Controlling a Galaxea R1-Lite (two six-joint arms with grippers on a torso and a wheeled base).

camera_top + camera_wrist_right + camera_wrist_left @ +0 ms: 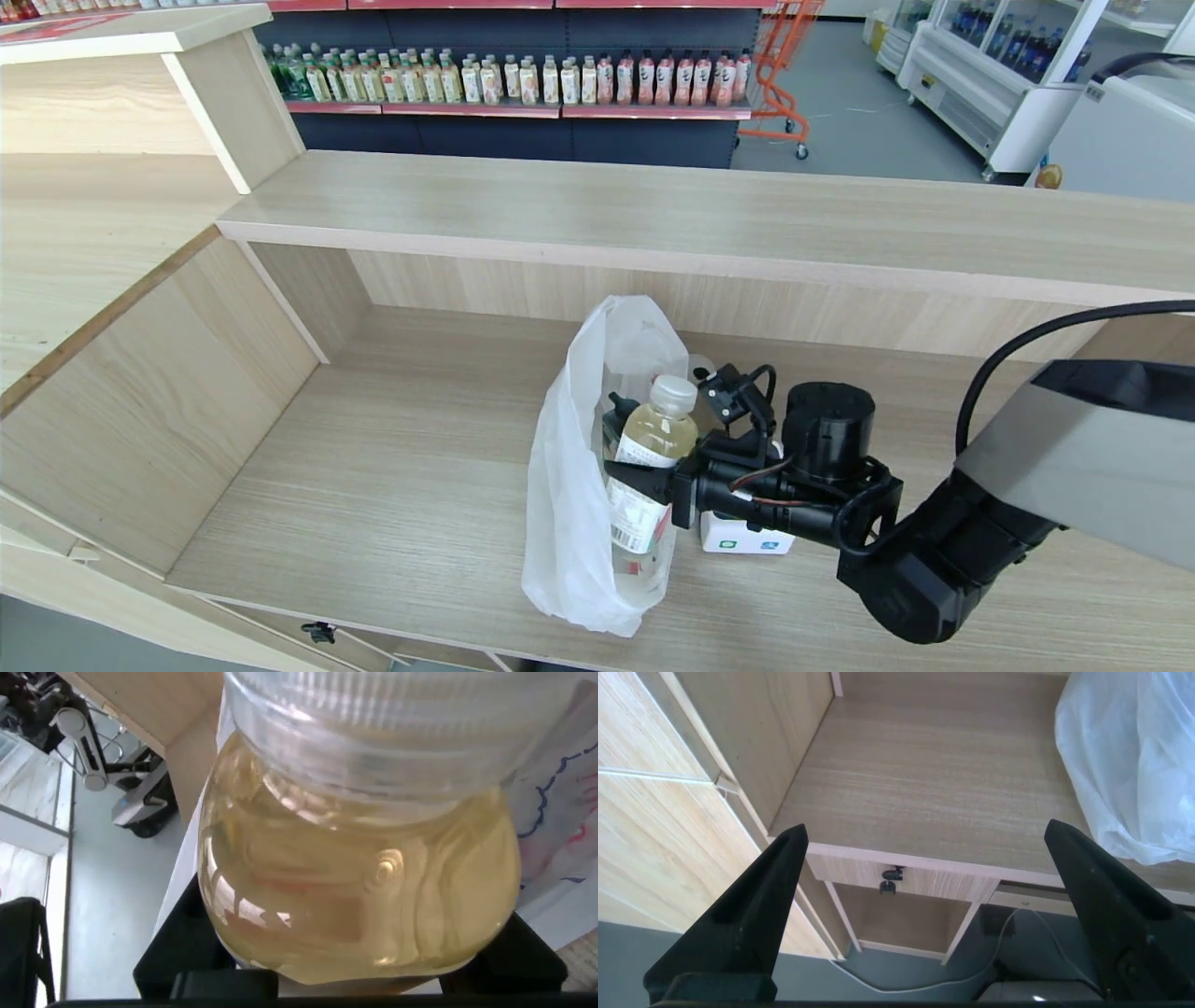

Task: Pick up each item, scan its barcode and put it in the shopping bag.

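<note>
Head view: the right gripper (646,478) clamps a clear bottle of pale-yellow drink (656,437) inside the white plastic shopping bag (568,509) on a light wooden counter (401,485). The left gripper (926,833) gapes wide near the bag.

We see a thin, crinkly plastic shopping bag (565,532), milky and half see-through. The bottle (658,437) is clear, shiny plastic, and its white cap (674,392) has little ridges. The counter (373,485) is pale wood with fine lines, smooth and dull. The right gripper (642,481) looks dull black.
</note>
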